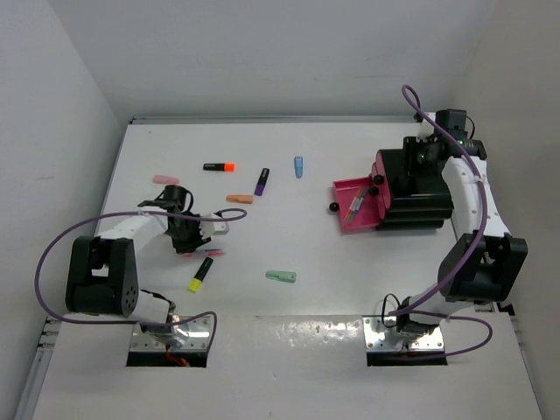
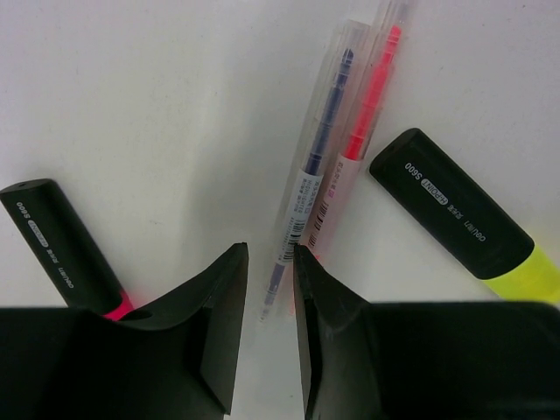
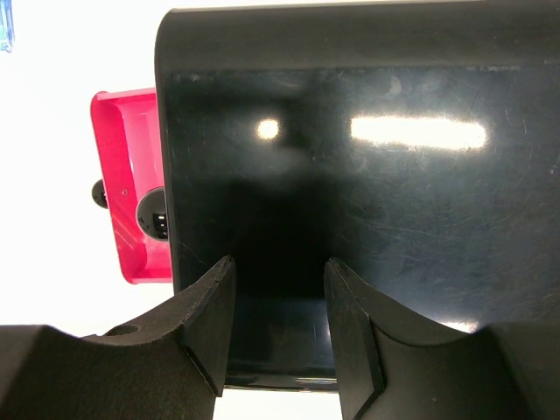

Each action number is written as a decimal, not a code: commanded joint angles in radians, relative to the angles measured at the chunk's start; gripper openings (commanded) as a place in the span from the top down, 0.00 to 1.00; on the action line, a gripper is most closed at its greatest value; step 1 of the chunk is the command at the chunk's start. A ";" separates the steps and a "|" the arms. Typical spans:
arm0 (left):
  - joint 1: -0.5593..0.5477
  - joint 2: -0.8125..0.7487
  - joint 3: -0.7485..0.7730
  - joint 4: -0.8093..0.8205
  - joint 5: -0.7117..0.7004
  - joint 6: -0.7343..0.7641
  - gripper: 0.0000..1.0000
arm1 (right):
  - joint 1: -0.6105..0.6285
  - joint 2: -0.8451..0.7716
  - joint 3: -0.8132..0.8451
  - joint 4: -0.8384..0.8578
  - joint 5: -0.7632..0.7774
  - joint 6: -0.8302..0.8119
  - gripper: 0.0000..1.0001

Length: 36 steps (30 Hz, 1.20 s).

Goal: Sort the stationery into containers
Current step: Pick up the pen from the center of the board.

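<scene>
White counter (image 1: 350,297) carries everything. At its right stands the black box (image 1: 420,188), with 1 red drawer (image 1: 338,203) pulled out and 2 pens (image 1: 354,206) lying in it. The right pincer (image 3: 278,271) hangs over the box top, jaws spread and empty.

The left pincer (image 2: 269,262) is low over the counter's left side, well apart from the drawer, its jaws narrowly parted and gripping nothing yet. A yellow highlighter (image 2: 464,219) lies just right of it and a pink highlighter (image 2: 61,249) just left. Between them 2 thin pens lie side by side and touching, a blue pen (image 2: 319,166) and a pink pen (image 2: 363,131). The blue pen's near end reaches into the gap between the jaws.

The step looks like picking up the blue pen alone. The grip would catch only the tip, so it should move further along the barrel. The right jaw must come down between the 2 pens, or both will lift or roll.
</scene>
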 commanded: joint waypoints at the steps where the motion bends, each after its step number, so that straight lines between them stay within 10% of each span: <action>1: 0.010 0.010 0.003 0.011 0.036 0.020 0.66 | 0.003 0.056 -0.057 -0.134 0.011 0.012 0.55; 23: -0.012 0.038 -0.104 0.243 0.056 -0.026 0.81 | 0.005 0.065 -0.043 -0.143 0.017 0.018 0.55; 28: -0.055 0.123 -0.013 0.232 0.045 -0.084 1.00 | 0.005 0.070 -0.038 -0.146 0.017 0.015 0.55; 36: -0.183 0.166 0.377 0.140 0.217 -0.457 1.00 | 0.003 0.065 -0.035 -0.152 0.011 0.013 0.55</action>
